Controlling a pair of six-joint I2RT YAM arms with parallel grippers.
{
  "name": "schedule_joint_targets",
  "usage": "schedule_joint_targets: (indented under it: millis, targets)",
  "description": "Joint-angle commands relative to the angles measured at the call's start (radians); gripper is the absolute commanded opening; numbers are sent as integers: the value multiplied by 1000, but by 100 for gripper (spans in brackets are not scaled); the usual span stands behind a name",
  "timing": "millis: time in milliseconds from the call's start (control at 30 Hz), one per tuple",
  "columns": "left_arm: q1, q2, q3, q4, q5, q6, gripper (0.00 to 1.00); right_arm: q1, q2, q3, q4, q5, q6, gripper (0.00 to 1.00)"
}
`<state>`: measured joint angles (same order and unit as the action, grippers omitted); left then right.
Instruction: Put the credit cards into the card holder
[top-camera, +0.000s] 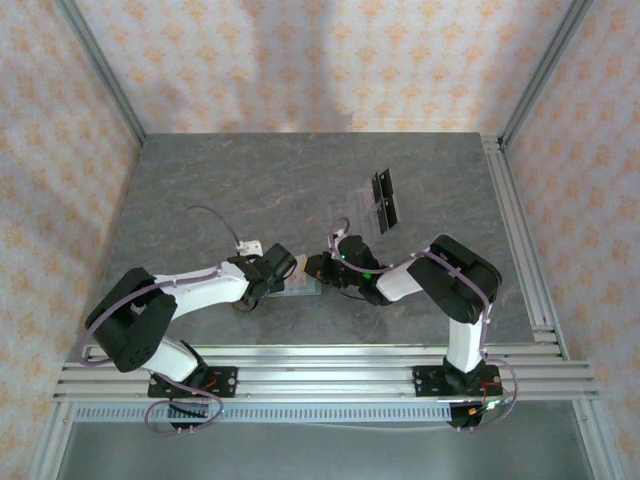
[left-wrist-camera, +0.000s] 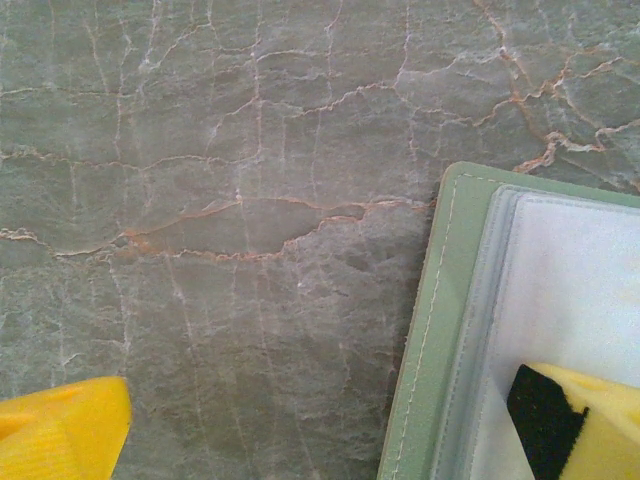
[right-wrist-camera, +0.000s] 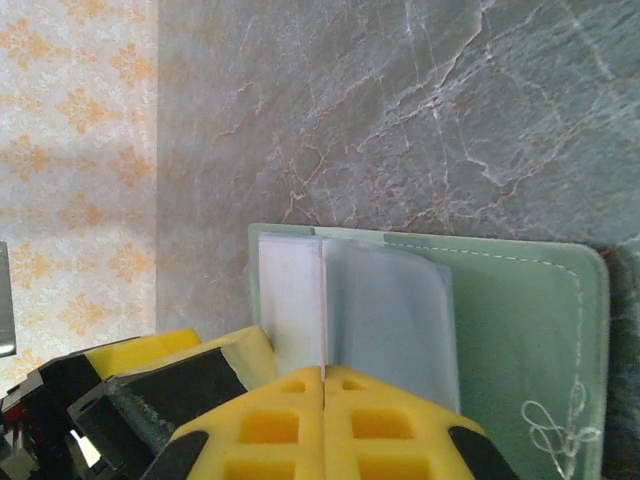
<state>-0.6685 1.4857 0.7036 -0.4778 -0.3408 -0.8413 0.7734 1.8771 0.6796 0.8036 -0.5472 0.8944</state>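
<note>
One card holder (top-camera: 300, 288) lies open near the middle of the worktop's (top-camera: 200, 200) near edge. Two black credit cards (top-camera: 383, 185) lie toward its far right corner. The paler cards (top-camera: 358, 192) just left of them are too faint to count. One clear page of the holder (right-wrist-camera: 323, 300) stands edge-on between the pressed-together fingers of the right gripper (right-wrist-camera: 323, 385). Two arms (top-camera: 200, 285) reach in.
</note>
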Motion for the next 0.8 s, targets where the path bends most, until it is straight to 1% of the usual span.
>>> schedule_joint_targets:
  millis: [0, 233, 500, 767]
  targets:
    - [-6, 14, -33, -55, -4, -10, 100, 6, 15, -5, 58, -9, 12, 0]
    - [-6, 20, -34, -54, -4, -12, 100, 6, 45, -4, 95, -25, 37, 0]
    - [-7, 24, -32, -55, -5, -11, 100, 6, 23, -41, 139, -8, 64, 0]
    - [-7, 16, -35, -56, -7, -11, 100, 6, -40, -55, 89, 10, 43, 0]
